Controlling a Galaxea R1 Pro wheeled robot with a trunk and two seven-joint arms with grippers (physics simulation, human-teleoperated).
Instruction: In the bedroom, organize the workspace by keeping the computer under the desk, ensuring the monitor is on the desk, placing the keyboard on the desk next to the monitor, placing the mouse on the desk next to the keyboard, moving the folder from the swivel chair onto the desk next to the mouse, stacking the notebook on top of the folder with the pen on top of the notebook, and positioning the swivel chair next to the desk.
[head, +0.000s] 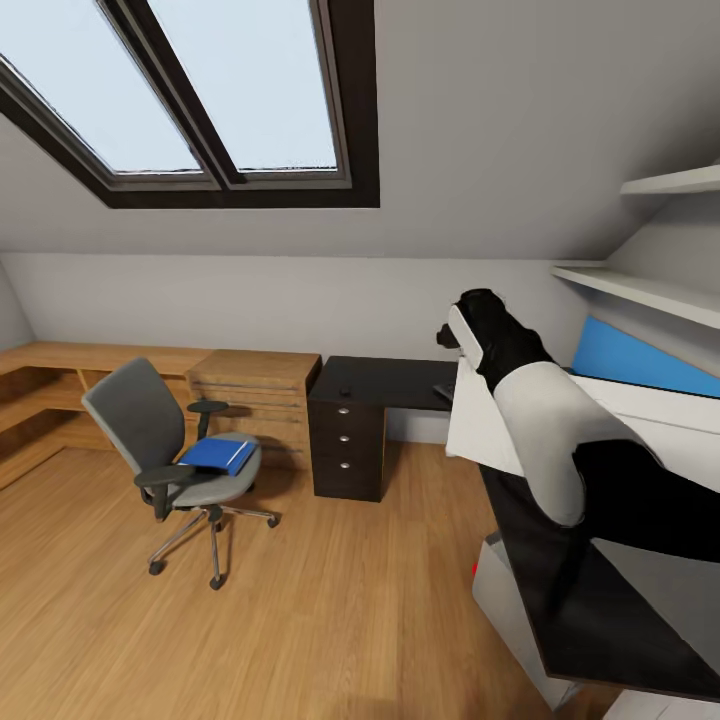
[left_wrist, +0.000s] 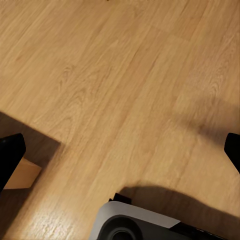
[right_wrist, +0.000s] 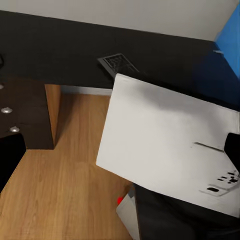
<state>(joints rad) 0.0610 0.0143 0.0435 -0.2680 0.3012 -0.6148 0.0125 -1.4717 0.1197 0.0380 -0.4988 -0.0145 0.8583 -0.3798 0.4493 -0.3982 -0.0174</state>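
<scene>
Meanwhile the folder (head: 220, 454) lies flat on the seat of the swivel chair (head: 150, 425), which stands on the wooden floor (head: 300, 620) at the left, well apart from the desk (head: 385, 382); the desk's black drawer unit (head: 347, 440) with silver knobs sits just right of a light wooden chest of drawers (head: 255, 390); a small dark mouse (head: 345, 391) rests on the desk top, and farther right the notebook (right_wrist: 117, 64) lies near the monitor (right_wrist: 170, 150), whose white back faces the right wrist camera; the right arm (head: 530, 400) reaches across in front of it; right gripper fingertips (right_wrist: 10, 157) spread wide, grasping nothing; left gripper fingertips (left_wrist: 10, 155) likewise apart over bare floor.
</scene>
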